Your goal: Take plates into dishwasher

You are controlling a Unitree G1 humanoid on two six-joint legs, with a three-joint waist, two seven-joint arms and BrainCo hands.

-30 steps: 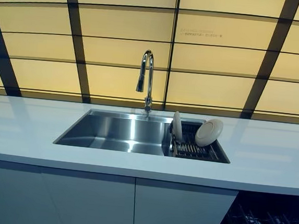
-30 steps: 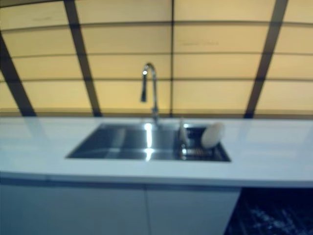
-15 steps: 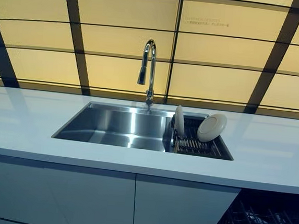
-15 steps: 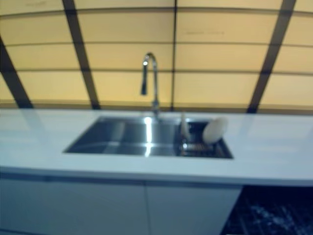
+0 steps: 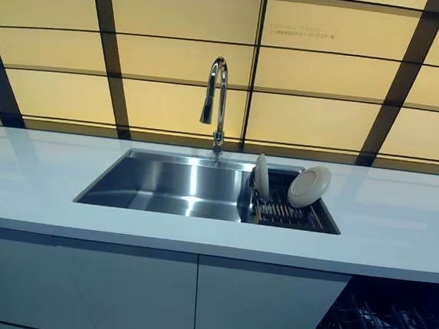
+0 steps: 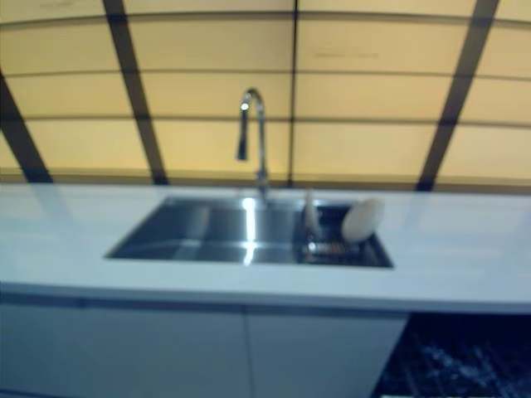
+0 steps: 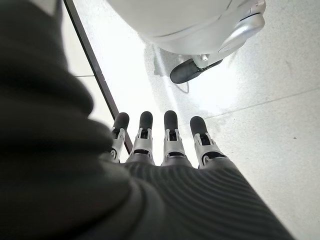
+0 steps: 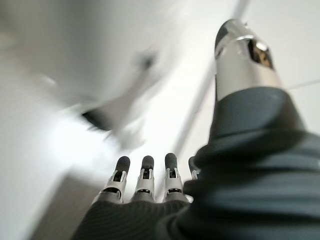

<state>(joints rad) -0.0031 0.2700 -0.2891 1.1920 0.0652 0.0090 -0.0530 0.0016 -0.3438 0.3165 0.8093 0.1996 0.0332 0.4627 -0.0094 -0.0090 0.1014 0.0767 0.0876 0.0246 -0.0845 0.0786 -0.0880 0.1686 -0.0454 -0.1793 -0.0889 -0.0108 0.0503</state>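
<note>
so the view has only slid a bit, both plates (image 5: 308, 186) still sit in the sink rack (image 5: 283, 214), and the left hand (image 7: 165, 145) and right hand (image 8: 145, 187) hang down with straight, empty fingers, so nothing is picked up yet.

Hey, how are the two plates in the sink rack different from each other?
The left plate stands nearly edge-on to the camera, so it shows as a thin upright sliver; the right plate leans back and shows its round face. The left plate sits at the rack's left end beside the open sink basin; the right plate sits toward the rack's right end. Both are pale cream and in the same rack.
</note>
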